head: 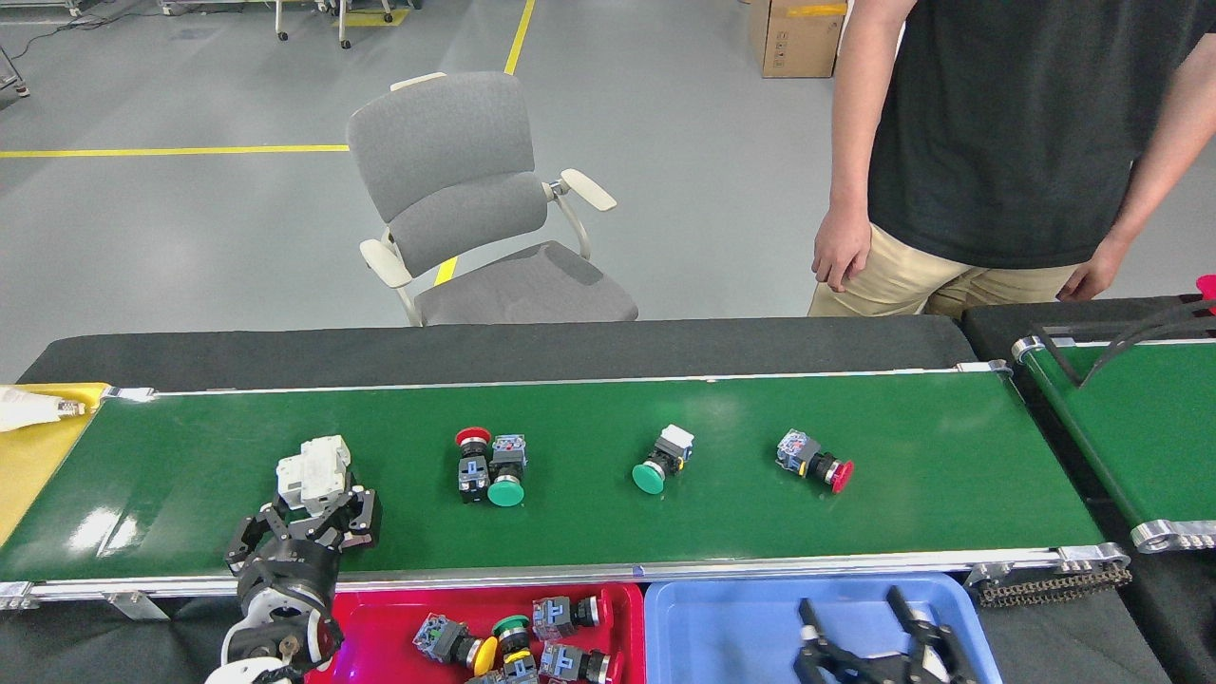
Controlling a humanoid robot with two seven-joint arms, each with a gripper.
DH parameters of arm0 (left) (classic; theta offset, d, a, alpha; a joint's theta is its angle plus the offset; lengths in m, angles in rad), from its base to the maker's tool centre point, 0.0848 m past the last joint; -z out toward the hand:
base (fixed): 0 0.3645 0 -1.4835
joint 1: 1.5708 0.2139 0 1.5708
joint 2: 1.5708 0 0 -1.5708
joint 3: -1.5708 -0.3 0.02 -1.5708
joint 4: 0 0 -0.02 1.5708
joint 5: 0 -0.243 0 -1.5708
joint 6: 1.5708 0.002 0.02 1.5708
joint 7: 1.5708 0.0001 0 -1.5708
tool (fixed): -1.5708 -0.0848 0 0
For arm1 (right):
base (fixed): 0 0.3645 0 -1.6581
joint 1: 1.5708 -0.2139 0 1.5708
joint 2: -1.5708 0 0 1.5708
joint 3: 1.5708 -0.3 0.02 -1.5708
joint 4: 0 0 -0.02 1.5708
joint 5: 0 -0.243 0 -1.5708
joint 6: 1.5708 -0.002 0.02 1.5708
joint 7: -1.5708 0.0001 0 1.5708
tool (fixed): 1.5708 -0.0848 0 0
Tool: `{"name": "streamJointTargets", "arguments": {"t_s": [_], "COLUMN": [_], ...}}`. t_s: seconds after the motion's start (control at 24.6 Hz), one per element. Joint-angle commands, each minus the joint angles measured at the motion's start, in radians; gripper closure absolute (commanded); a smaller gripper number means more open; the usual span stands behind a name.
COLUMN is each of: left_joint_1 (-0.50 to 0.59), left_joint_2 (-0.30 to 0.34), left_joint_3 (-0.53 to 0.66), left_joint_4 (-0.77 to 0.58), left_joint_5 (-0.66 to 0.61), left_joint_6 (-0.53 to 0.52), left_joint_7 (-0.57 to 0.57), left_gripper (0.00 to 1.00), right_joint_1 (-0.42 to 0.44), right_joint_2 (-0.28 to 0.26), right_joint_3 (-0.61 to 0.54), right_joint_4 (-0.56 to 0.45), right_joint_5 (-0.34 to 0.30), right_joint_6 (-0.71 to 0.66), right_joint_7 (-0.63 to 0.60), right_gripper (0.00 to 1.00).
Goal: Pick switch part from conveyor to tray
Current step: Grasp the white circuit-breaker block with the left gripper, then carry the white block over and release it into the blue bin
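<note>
Low at the left of the frame, the left gripper (pixel 304 518) stood with its fingers closed on a white switch part (pixel 311 472) on the green conveyor (pixel 589 532). At the bottom right, the right gripper (pixel 879 632) hung released over the blue tray (pixel 722 627), grasping nothing.

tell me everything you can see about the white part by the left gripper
The white switch part is a blocky piece that looks like moulded plastic, stepped into ridged sections, with darker slots on its near face. It sits tilted on the green conveyor near the belt's left end. The left gripper is closed on it, its black fingers gripping the part's lower section.
</note>
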Motion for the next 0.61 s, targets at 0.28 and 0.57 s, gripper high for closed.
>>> {"name": "streamJointTargets", "arguments": {"t_s": [0.28,0.57], "left_joint_1": [0.093,0.102], "left_joint_2": [-0.084,-0.126], "left_joint_3": [-0.323,-0.519], "left_joint_4": [-0.16,-0.15], "left_joint_5": [-0.001,-0.009], "left_joint_6": [-0.482,-0.433], "left_joint_7": [0.014,-0.065], "left_gripper": [0.65,0.4], "right_joint_1": [-0.272,-0.47], "right_joint_2": [-0.066,-0.103], "right_joint_3": [0.042,0.136], "right_joint_4": [0.123,0.339], "right_joint_5": [-0.003,-0.008], "right_joint_6": [-0.009,-0.171], "right_joint_7": [0.177,0.241], "right_gripper": [0.0,0.0]}}
